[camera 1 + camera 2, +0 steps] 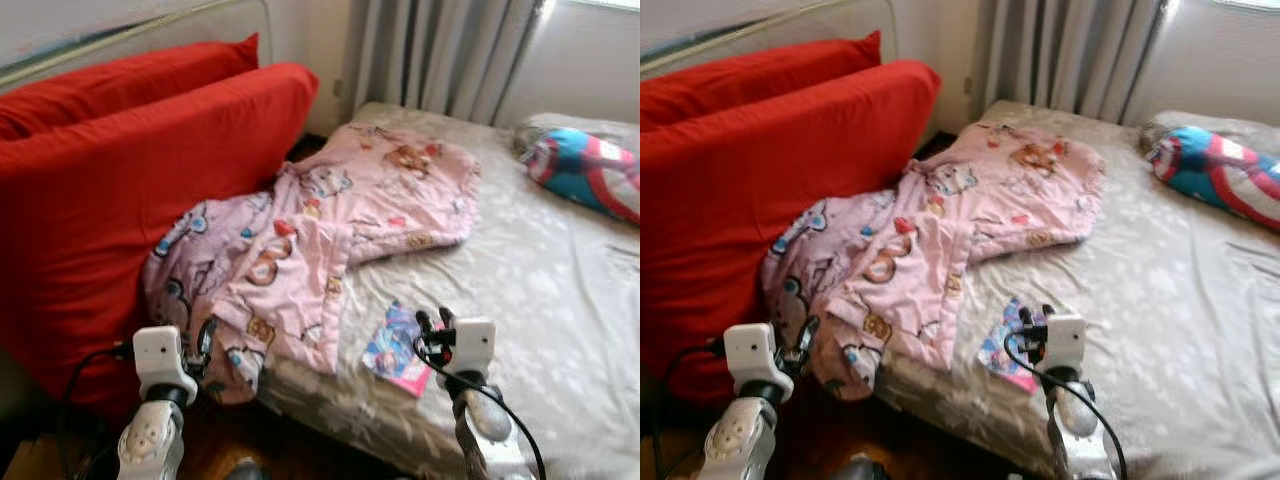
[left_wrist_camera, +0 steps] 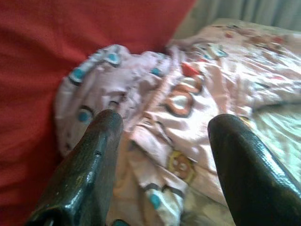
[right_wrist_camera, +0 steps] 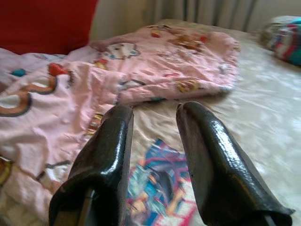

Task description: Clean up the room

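- Just ahead of my right gripper (image 3: 155, 162), fingers spread: picture book (image 1: 397, 350) flat on bed (image 1: 560, 290). Approach low, pinch its near edge.
- Left gripper (image 2: 162, 141) spread beside pink blanket (image 1: 320, 230); keep it clear.

soft daylight from the curtained window (image 1: 440, 50); mild blur throughout; wrist views softest

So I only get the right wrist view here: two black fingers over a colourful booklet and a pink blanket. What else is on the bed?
Observer: A Captain America pillow lies at the far end of the bed.
Operator: And what is that red thing at the edge?
Observer: Two big red cushions lean beside the bed, the pink blanket draped against them.
Operator: Where is the other arm?
Observer: The left gripper is open, facing the blanket's hanging corner.
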Robot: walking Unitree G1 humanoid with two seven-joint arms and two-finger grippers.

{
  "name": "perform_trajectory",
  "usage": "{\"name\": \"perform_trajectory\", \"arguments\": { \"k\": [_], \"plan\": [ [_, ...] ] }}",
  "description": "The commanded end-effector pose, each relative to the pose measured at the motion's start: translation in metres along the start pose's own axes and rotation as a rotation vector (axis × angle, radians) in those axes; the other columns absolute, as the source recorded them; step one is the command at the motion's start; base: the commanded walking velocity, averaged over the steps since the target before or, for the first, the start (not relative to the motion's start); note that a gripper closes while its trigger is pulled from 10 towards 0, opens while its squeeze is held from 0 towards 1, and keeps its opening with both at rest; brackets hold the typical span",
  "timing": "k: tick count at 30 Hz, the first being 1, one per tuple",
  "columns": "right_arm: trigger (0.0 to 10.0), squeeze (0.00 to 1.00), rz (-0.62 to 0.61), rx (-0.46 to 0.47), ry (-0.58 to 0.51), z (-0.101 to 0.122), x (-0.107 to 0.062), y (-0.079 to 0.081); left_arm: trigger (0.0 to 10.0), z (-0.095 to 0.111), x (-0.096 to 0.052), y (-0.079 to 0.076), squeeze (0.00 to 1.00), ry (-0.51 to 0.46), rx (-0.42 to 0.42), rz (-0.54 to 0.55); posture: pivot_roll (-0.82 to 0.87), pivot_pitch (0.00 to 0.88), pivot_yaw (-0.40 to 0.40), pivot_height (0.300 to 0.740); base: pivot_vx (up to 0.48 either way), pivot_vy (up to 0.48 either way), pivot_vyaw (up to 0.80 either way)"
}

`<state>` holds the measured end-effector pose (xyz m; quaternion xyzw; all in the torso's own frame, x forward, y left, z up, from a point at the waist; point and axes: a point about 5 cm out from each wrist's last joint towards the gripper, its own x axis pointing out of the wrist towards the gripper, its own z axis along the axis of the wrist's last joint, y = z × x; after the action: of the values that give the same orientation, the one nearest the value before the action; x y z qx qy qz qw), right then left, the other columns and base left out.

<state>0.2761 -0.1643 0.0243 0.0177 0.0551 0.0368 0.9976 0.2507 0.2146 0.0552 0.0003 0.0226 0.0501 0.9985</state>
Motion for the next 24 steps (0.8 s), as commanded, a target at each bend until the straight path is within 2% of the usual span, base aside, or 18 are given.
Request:
{"name": "perform_trajectory", "arguments": {
  "k": [1, 22, 24],
  "plan": [
    [10.0, 0.00, -0.010, -0.002, -0.005, 0.0017, -0.0004, -0.0030, 10.0, 0.0023, -0.0002, 0.0001, 0.00, -0.005, -0.001, -0.001, -0.09, 0.064, -0.031, 0.661, 0.000, 0.000, 0.00],
    [10.0, 0.00, -0.006, -0.001, 0.040, -0.0034, 0.0012, 0.0018, 10.0, 0.0017, -0.0002, -0.0021, 0.00, 0.007, -0.004, -0.007, -0.09, 0.059, -0.032, 0.661, 0.000, 0.000, 0.00],
    [10.0, 0.00, -0.003, -0.001, 0.044, -0.0037, 0.0015, 0.0018, 10.0, 0.0014, 0.0002, -0.0031, 0.00, 0.008, -0.005, -0.009, -0.09, 0.059, -0.032, 0.648, 0.000, 0.000, 0.00]
  ]
}}
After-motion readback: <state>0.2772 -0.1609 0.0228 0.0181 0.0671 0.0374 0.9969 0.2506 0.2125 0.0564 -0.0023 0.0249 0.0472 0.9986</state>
